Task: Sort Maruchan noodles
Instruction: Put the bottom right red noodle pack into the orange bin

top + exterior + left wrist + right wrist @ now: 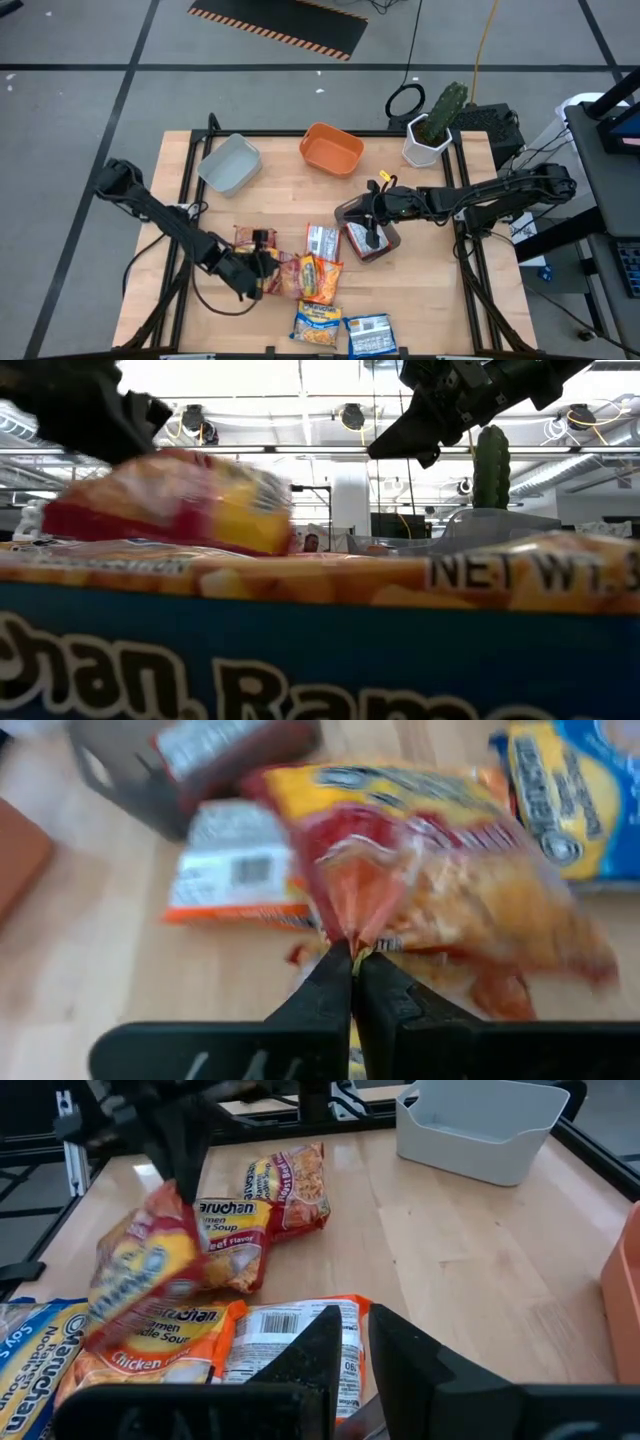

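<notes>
A red-and-yellow Maruchan packet (420,870) is pinched by its crimped edge between the closed jaws of the left gripper (353,960) and is held lifted above the table (440,290), hanging out beyond the jaw tips. Under and just past those jaws an orange packet (235,875) lies label-side up, and a yellow-and-blue packet (570,800) lies off to one side of the held one. In the high view the remaining packets (318,275) are seen clustered flat on the table between the two grippers, with two yellow-and-blue ones (345,330) nearest the front edge. The right gripper (375,232) is held above a dark red packet (372,243); its jaws are spread slightly, with nothing seen between them. Beyond the right jaws, a grey tray (485,1125) stands empty on the table, and an orange tray (331,148) stands beside it. A potted cactus (435,125) stands at the table's far corner.
</notes>
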Action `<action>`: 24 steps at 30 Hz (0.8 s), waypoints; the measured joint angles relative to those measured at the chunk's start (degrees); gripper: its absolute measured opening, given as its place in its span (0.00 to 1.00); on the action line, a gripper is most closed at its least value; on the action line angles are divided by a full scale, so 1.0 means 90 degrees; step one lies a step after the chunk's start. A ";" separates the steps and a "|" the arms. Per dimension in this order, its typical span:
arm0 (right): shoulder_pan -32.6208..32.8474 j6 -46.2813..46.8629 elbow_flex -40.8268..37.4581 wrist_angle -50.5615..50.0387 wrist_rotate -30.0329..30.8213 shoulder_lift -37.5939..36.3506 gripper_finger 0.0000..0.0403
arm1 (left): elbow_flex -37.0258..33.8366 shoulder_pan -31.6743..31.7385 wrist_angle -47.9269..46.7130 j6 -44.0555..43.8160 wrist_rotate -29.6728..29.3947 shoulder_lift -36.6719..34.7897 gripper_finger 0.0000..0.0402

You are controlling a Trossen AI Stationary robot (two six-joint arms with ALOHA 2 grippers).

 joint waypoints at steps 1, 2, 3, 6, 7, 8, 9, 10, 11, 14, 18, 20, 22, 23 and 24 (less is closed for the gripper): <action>0.0000 -0.0017 0.0000 -0.0001 -0.0001 0.0000 0.12 | 0.0000 0.0037 -0.0006 0.0097 -0.0043 -0.0097 0.01; 0.0000 -0.0039 0.0000 -0.0001 0.0001 0.0000 0.12 | 0.0000 0.0071 -0.0009 0.0208 -0.0067 -0.0187 0.01; 0.0000 -0.0076 0.0000 -0.0001 0.0001 0.0000 0.12 | 0.0000 0.0113 -0.0010 0.0353 -0.0061 -0.0277 0.01; 0.0000 -0.0136 0.0000 -0.0001 0.0001 0.0000 0.12 | 0.0001 0.0249 -0.0003 0.0815 0.0206 -0.0449 0.01; 0.0000 -0.0137 0.0000 -0.0001 0.0001 0.0000 0.12 | 0.0001 0.0286 -0.0007 0.0900 0.0236 -0.0491 0.01; 0.0000 -0.0137 0.0000 -0.0001 0.0002 0.0000 0.12 | 0.0001 0.0331 -0.0007 0.0993 0.0254 -0.0542 0.01; 0.0000 -0.0139 0.0000 -0.0001 0.0001 0.0000 0.12 | 0.0002 0.0383 -0.0003 0.1092 0.0263 -0.0577 0.01; 0.0000 -0.0158 0.0000 -0.0001 0.0001 0.0000 0.12 | 0.0002 0.0451 0.0002 0.1197 0.0265 -0.0602 0.01; 0.0000 -0.0169 0.0000 -0.0001 0.0003 0.0000 0.12 | 0.0002 0.0528 -0.0005 0.1298 0.0265 -0.0621 0.01; -0.0002 -0.0185 0.0000 -0.0001 0.0040 0.0000 0.12 | 0.0002 0.0830 0.0010 0.1543 0.0183 -0.0751 0.01; -0.0002 -0.0178 0.0000 0.0030 0.0056 0.0000 0.12 | 0.0002 0.1370 0.0176 0.1762 -0.0063 -0.0962 0.00; 0.0000 -0.0084 0.0000 0.0081 0.0242 0.0000 0.12 | 0.0002 0.1661 0.0401 0.1948 -0.0148 -0.1089 0.00; 0.0000 0.0142 0.0000 0.0158 0.0664 0.0000 0.12 | 0.0002 0.1943 0.0621 0.2179 -0.0158 -0.1198 0.00; -0.0002 0.0245 0.0000 0.0194 0.0825 0.0000 0.12 | 0.0002 0.2082 0.0703 0.2273 -0.0160 -0.1243 0.00; -0.0005 0.0316 0.0000 0.0233 0.0872 0.0000 0.12 | 0.0002 0.2224 0.0799 0.2371 -0.0159 -0.1279 0.00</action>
